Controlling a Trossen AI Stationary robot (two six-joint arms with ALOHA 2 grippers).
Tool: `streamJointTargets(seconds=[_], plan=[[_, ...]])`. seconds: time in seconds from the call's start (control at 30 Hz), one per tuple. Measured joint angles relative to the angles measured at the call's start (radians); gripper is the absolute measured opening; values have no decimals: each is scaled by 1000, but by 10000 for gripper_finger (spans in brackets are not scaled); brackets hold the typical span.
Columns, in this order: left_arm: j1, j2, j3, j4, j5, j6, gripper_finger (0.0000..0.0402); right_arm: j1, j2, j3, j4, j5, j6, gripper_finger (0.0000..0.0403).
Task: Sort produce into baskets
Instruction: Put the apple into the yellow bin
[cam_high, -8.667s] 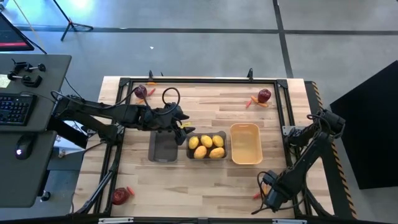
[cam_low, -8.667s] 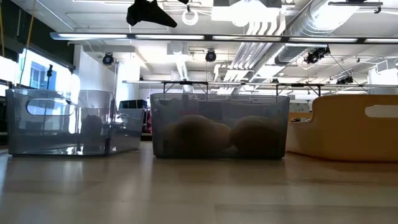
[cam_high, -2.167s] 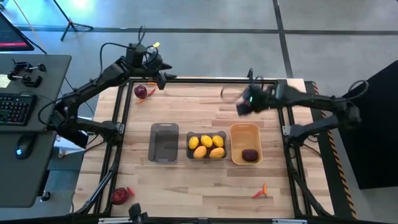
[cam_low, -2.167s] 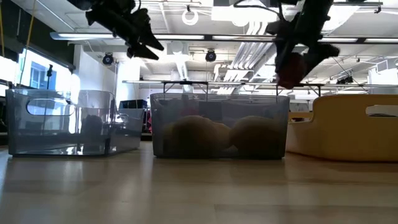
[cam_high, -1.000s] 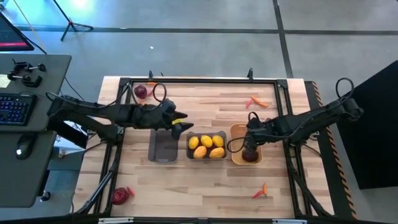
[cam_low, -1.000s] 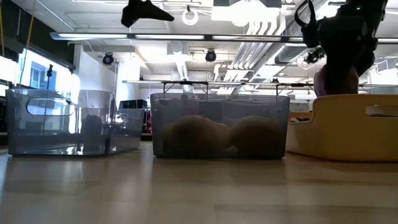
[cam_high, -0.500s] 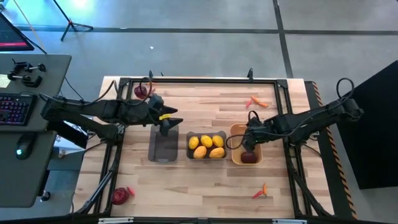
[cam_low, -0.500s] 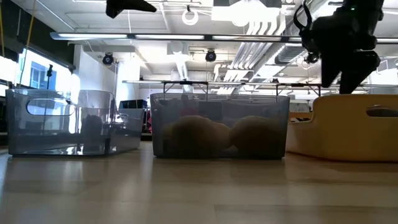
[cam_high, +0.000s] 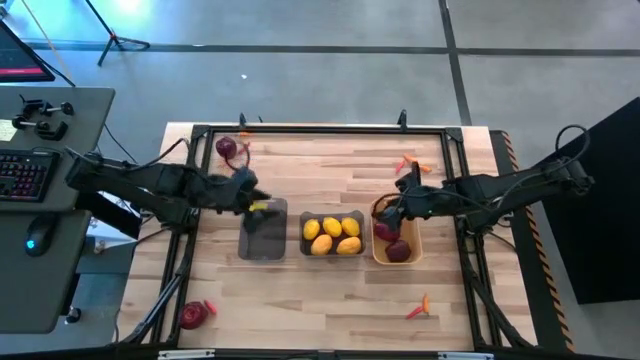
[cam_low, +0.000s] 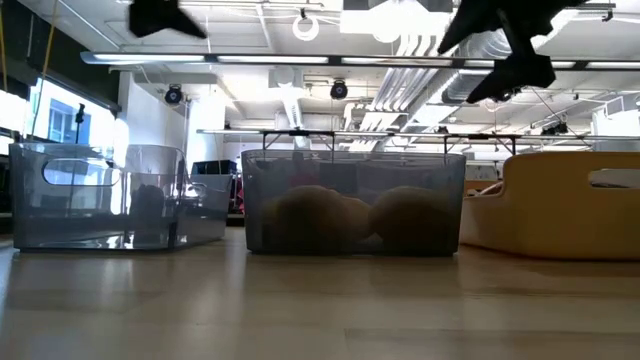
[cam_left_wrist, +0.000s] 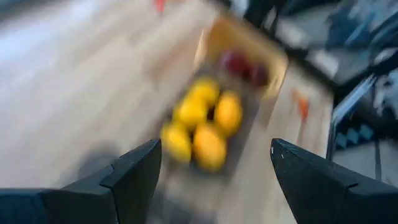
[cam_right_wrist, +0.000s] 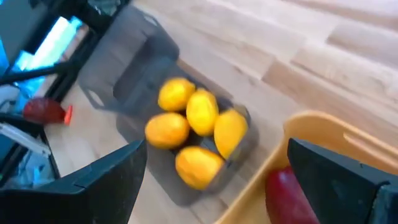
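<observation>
Now the right gripper (cam_high: 390, 212) is hanging over the far-left corner of the orange bin (cam_high: 410, 244), its fingers (cam_right_wrist: 348, 177) standing wide apart with nothing between them. Two apples (cam_high: 394, 241) are lying in that bin below it, and the lemons (cam_high: 333, 235) are filling the middle bin (cam_high: 305, 244) beside it.

The left gripper (cam_high: 252, 205) is hovering at the far edge of the grey bin (cam_high: 264, 243), fingers (cam_left_wrist: 134, 177) spread, and in its wrist view nothing is sitting between them. A small yellow-orange piece is showing at its tip from above, though whether that is produce I cannot tell.

What is lying loose: peppers (cam_high: 409, 164) near the far right corner, a pepper (cam_high: 419, 306) near the front right, an apple (cam_high: 227, 149) at the far left corner, and an apple (cam_high: 192, 315) at the front left.

For the right arm, I judge the far-right peppers the nearest pickings, lying just beyond its gripper, farther from the robot; they are too small to call their long axis. The far-left apple is sitting closer to the left arm, beyond its gripper and a touch outward.
</observation>
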Motion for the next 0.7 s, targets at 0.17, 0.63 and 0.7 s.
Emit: streamJointTargets(seconds=[0.17,0.63,0.7], plan=[[-168,11,0,-286,116,-299,289,0,21,0,13,73,-2,376],[-645,283,-1,-467,678,-723,289,-1,147,0,13,98,-19,376],[-665,332,-2,-468,733,-672,289,-1,160,0,14,98,-19,376]])
